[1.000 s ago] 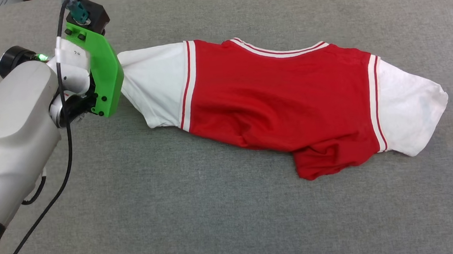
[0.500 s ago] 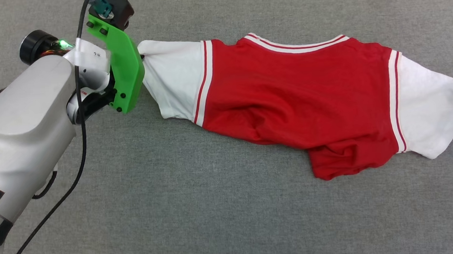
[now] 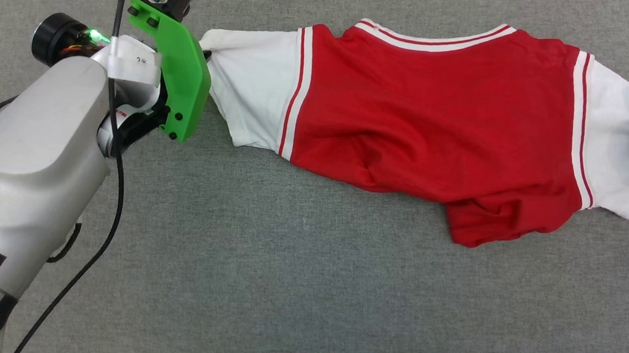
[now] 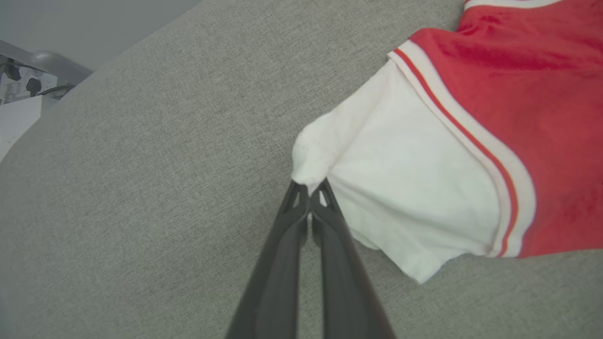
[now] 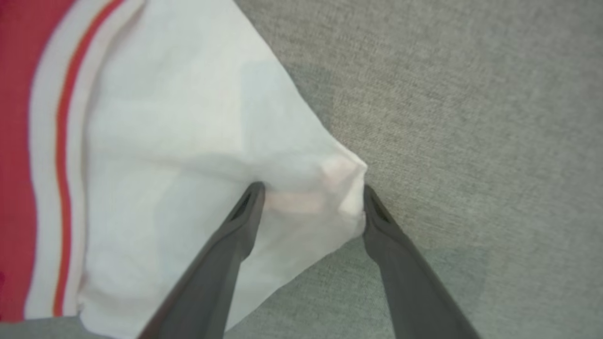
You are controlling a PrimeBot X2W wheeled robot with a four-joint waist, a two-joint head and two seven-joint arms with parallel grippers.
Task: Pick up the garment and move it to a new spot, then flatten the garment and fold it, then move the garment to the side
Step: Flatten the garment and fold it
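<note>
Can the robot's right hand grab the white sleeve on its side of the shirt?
Probably yes. The right gripper is open, and its two fingers stand on either side of the corner of the garment's white sleeve. Nothing lies between them and the cloth.

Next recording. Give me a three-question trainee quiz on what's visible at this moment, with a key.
1. True or false: the left gripper is shut on a white sleeve tip of the garment.
2. The right gripper is: A) shut on the collar; B) open, astride the other sleeve's corner; C) open, well away from the cloth.
3. Fill in: the garment lies on a ___ fabric surface.
Key: 1 true; 2 B; 3 grey.
</note>
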